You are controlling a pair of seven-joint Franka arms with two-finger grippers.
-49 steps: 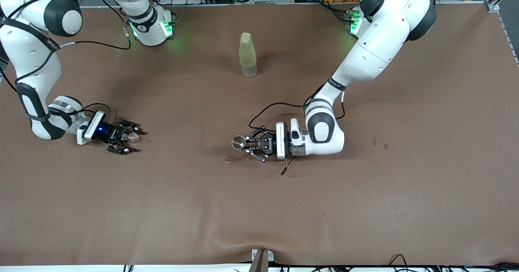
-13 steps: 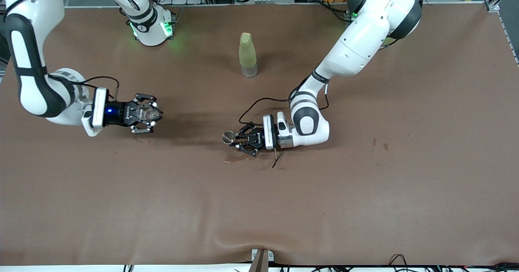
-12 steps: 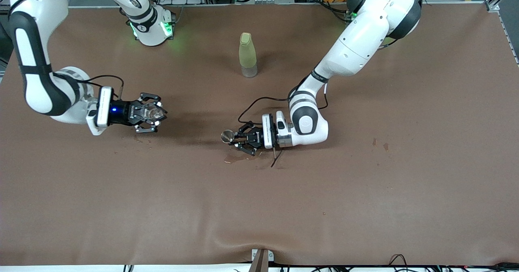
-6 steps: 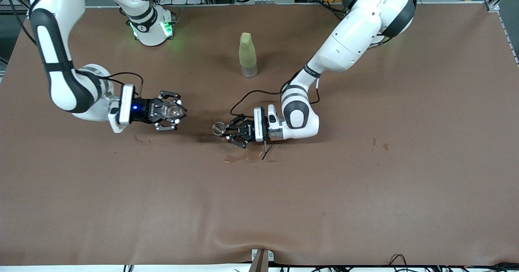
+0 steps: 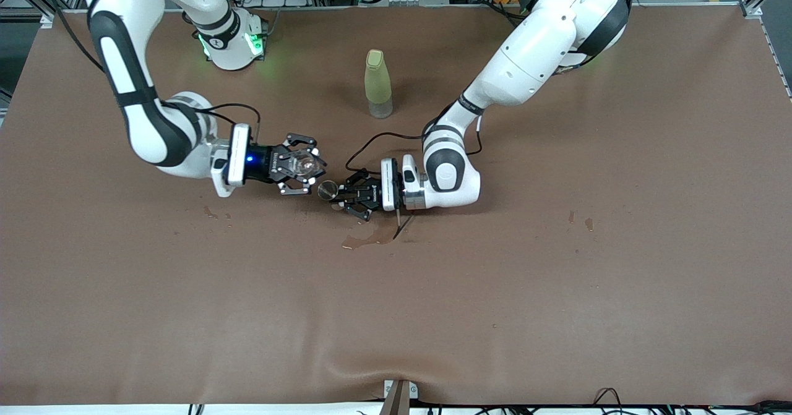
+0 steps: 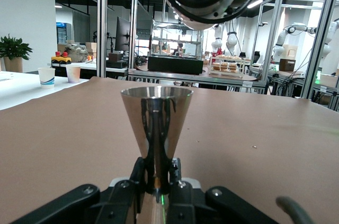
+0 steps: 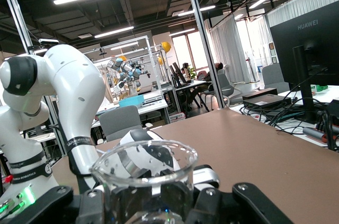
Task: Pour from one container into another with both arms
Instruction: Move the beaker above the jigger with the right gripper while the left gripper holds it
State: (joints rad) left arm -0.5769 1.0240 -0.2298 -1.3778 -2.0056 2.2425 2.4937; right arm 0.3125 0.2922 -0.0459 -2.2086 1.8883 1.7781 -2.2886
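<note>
Now both arms have moved together mid-surface: right end effector (image 5: 301, 166) clamps a clear glass beaker (image 7: 144, 180), left end effector (image 5: 351, 196) clamps a shiny conical steel cup (image 6: 155, 126), the glass well above the steel cup.

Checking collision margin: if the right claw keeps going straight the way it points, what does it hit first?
Probably the left arm. The right claw, shut on a clear glass cup, points toward it from well above the metal cone cup in the left claw.
</note>
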